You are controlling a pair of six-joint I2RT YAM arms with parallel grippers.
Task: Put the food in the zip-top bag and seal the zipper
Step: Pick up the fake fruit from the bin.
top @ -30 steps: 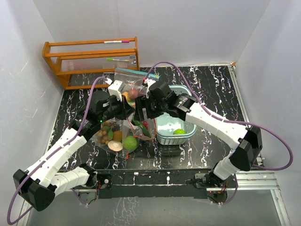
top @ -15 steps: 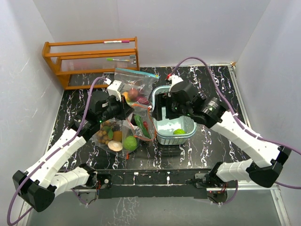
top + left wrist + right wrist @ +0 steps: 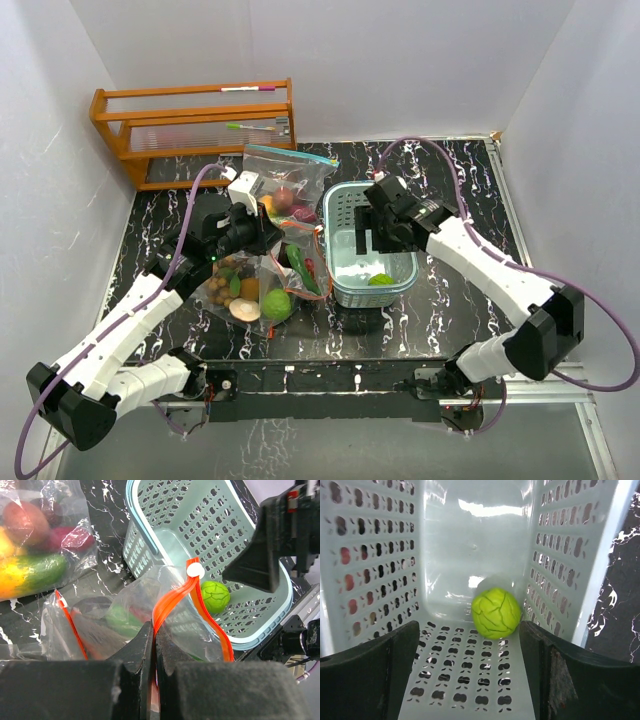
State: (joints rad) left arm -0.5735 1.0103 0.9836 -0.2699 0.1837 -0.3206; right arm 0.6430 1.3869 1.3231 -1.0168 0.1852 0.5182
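Note:
My left gripper (image 3: 153, 630) is shut on the orange zipper rim of a clear zip-top bag (image 3: 190, 605) and holds its mouth up; a white slider (image 3: 195, 570) sits on the zipper. Green and red food shows through the bag. In the top view this gripper (image 3: 270, 238) is left of the teal basket (image 3: 345, 205). My right gripper (image 3: 469, 635) hangs open above the basket, over its smooth floor. A yellow-green ball of food (image 3: 496, 613) lies just ahead of it by the right wall, untouched. The same ball (image 3: 380, 280) lies at the basket's near end.
Two other clear bags hold food: one behind the basket's left side (image 3: 285, 190), one at the front left (image 3: 245, 290) with nuts and a green fruit. A wooden rack (image 3: 195, 130) stands at the back left. White walls enclose the black marble table (image 3: 470, 200).
My right arm swung away from the bag's mouth to the right and now points down into the basket, its jaws a little wider. My left gripper kept its hold on the zipper rim.

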